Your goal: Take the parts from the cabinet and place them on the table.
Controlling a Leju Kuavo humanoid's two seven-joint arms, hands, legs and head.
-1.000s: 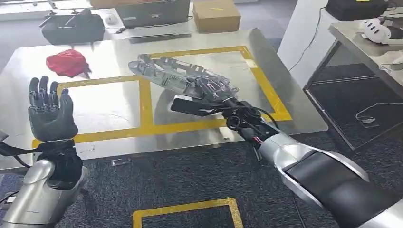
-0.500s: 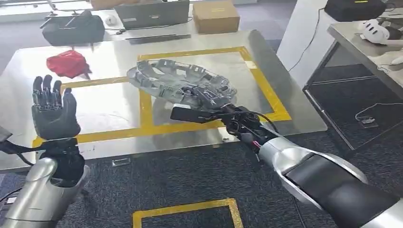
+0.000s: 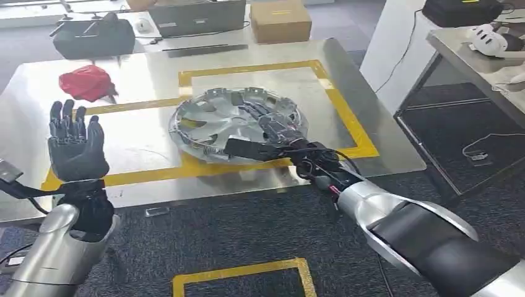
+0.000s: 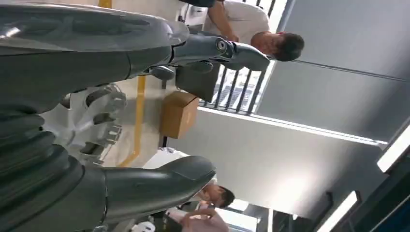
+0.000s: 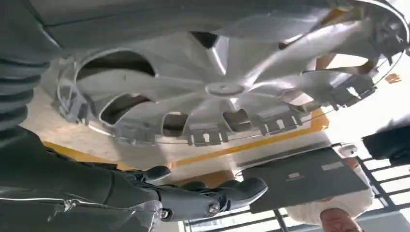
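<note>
Hubcap [image 3: 232,122] lies nearly flat on the steel table [image 3: 148,139], straddling the yellow tape line [image 3: 186,133]. We see our right hand [image 3: 272,133] at its right-hand rim, fingers over the edge and thumb beneath, apparently gripping to set it down. Our left hand [image 3: 75,145] hovers spread, holding nothing, well apart. A red cloth [image 3: 88,82] sits farther back.

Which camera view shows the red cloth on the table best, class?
The head view. There the red cloth lies crumpled on the steel table, beyond the raised left hand and apart from the hubcap. I cannot find the cloth in either wrist view.
</note>
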